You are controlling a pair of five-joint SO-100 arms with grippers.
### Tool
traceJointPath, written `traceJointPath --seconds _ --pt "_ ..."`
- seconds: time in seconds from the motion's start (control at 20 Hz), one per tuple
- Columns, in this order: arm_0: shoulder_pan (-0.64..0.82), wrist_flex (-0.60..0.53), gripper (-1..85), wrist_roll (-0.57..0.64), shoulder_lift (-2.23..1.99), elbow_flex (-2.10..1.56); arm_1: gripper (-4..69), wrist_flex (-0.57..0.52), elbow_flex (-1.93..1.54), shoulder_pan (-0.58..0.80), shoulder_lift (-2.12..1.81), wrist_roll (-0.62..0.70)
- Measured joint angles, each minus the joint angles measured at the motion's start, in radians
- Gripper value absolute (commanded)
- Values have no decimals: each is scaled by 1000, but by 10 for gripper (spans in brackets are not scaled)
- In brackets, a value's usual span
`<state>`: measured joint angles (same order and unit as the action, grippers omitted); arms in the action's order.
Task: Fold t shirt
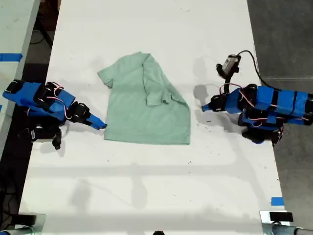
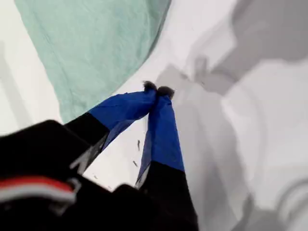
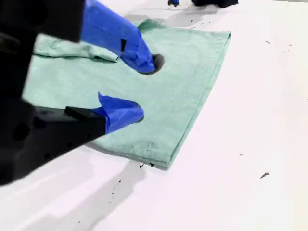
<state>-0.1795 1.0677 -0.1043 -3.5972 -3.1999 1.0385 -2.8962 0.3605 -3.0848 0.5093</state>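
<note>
1. The shirt (image 1: 146, 112) lies flat mid-counter (image 1: 146, 196), neck toward the exterior view's top. The side on that view's right is already folded in, so its sleeve (image 1: 159, 95) rests on the chest. The other sleeve (image 1: 105, 76) sticks out, which I judge is the half left to fold.
2. My second end effector (image 1: 101, 125) sits at the shirt's hem corner on the exterior view's left. Its jaws are spread wide with nothing between them, one above the cloth and one low by it (whether either touches, I cannot tell). That stance suits pinching the edge to carry it across.
3. My first end effector (image 1: 205, 107) hovers over bare counter just beside the shirt's folded edge, on the exterior view's right. Its tips are pressed together and hold nothing. It is still moving, clear of the shirt, so a fold coming over has room.
4. Around: a tape mark (image 1: 277, 200) sits at the counter's edge, and a cable (image 1: 252, 58) loops behind the first arm. Neither is near the cloth.
5. Nothing lies on the shirt; the likeliest snag is grabbing both layers at the corner.
</note>
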Motion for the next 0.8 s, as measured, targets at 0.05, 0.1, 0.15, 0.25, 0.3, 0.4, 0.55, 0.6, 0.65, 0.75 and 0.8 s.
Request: traceJointPath --seconds 0.05,0.1,0.15,0.25,0.3,0.4,0.55,0.6,0.65,0.75,0.8 --pt "0 0 125 0 0 0 -3 69 -109 0 -167 -23" --pt "-2 0 125 0 0 0 -3 143 -132 0 -291 -57" --pt "-2 0 125 0 0 0 -3 147 -144 0 -367 -64" --pt "-2 0 126 0 0 0 -3 150 -147 -2 -390 -81" --pt "-2 0 126 0 0 0 -3 152 -149 -3 -399 -87" --pt "-2 0 126 0 0 0 -3 153 -149 -3 -405 -95" --pt "-2 0 126 0 0 0 -3 153 -149 -3 -405 -95" --pt "-2 0 126 0 0 0 -3 153 -149 -3 -405 -95" --pt "-2 0 126 0 0 0 -3 153 -149 -3 -405 -97" --pt "-2 0 126 0 0 0 -3 153 -149 -3 -405 -104" --pt "-2 0 126 0 0 0 -3 153 -149 -3 -405 -104"
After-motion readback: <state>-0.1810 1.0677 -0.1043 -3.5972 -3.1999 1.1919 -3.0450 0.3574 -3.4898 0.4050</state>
